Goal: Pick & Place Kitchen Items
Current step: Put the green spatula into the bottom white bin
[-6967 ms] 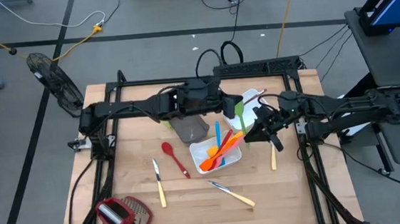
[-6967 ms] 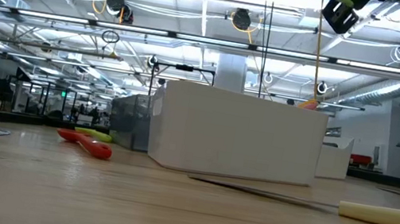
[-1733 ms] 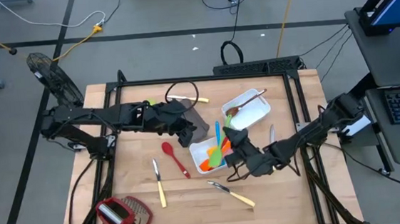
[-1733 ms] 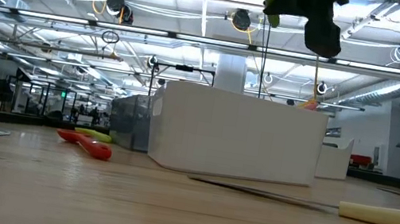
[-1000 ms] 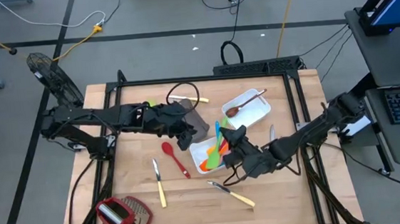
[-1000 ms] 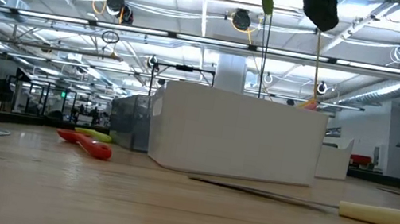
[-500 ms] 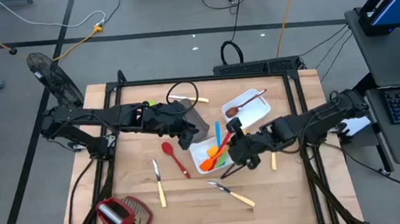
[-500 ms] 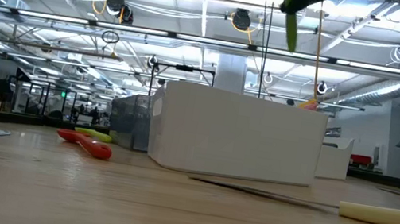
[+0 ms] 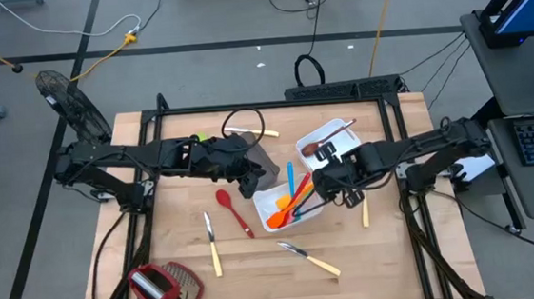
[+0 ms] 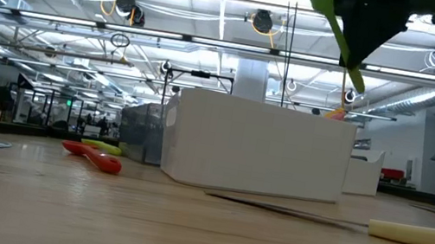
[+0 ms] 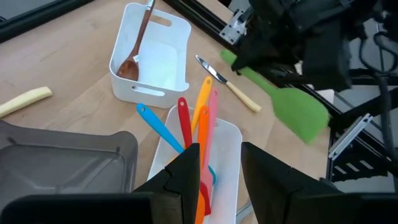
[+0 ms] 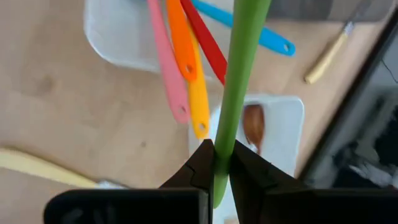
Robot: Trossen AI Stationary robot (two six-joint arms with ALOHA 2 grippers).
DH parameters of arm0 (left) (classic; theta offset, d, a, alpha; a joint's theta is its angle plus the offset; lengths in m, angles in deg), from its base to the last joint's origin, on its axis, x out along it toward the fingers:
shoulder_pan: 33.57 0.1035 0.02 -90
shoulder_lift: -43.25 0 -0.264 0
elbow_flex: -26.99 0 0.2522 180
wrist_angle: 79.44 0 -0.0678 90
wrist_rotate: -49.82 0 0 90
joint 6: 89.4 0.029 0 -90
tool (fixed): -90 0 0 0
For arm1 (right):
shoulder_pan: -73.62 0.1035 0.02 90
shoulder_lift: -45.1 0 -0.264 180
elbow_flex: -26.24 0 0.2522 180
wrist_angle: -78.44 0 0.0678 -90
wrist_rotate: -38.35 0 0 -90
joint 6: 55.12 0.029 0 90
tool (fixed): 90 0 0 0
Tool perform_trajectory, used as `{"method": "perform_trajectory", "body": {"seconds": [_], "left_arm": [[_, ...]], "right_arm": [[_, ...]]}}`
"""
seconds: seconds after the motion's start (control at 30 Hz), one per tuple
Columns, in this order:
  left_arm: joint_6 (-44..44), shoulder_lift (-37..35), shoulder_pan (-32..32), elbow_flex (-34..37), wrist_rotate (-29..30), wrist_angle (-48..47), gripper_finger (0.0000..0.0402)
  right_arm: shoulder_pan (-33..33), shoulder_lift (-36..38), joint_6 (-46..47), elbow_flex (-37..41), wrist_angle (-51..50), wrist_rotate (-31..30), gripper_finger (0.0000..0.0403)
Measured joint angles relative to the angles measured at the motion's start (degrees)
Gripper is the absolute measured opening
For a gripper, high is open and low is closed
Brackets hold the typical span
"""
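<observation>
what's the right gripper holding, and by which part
The right gripper pinches a green spatula near the end of its handle. The left gripper holds nothing.

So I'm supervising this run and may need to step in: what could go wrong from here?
The right end effector pinches the green spatula only at the tip of its handle, so the long blade could swing or slip out. The white tray beside it already bristles with orange, pink, red and blue handles, so a descending spatula might snag them or tip the tray. The left end effector hovers over the same tray, open, close enough to collide.
</observation>
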Motion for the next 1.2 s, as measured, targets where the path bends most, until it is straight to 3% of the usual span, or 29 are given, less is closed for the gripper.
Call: {"method": "perform_trajectory", "body": {"seconds": [0.13,0.4,0.9,0.97,1.1,1.2], "left_arm": [[0.0,0.0,0.0,0.0,0.0,0.1,0.0120],[0.9,0.0,0.0,0.0,0.0,1.2,0.0120],[4.1,0.0,-0.1,0.0,-1.6,2.4,0.0120],[4.1,0.0,-0.1,0.0,-1.6,2.4,0.0120],[4.3,0.0,-0.1,0.0,-1.6,2.4,0.0120],[4.4,0.0,-0.1,0.0,-1.6,2.4,0.0120]], "right_arm": [[0.0,-2.7,0.0,0.0,-4.6,-5.0,0.0021],[-0.4,-16.0,2.9,-7.7,-20.9,-6.4,0.0021],[0.1,-26.1,1.0,-15.6,-21.2,-5.3,0.0026],[0.6,-26.9,1.0,-15.5,-21.1,-7.6,0.0030],[2.4,-27.9,0.9,-15.6,-21.1,-17.7,0.0047],[3.1,-27.8,-0.1,-15.5,-20.4,-20.8,0.0062]]}}
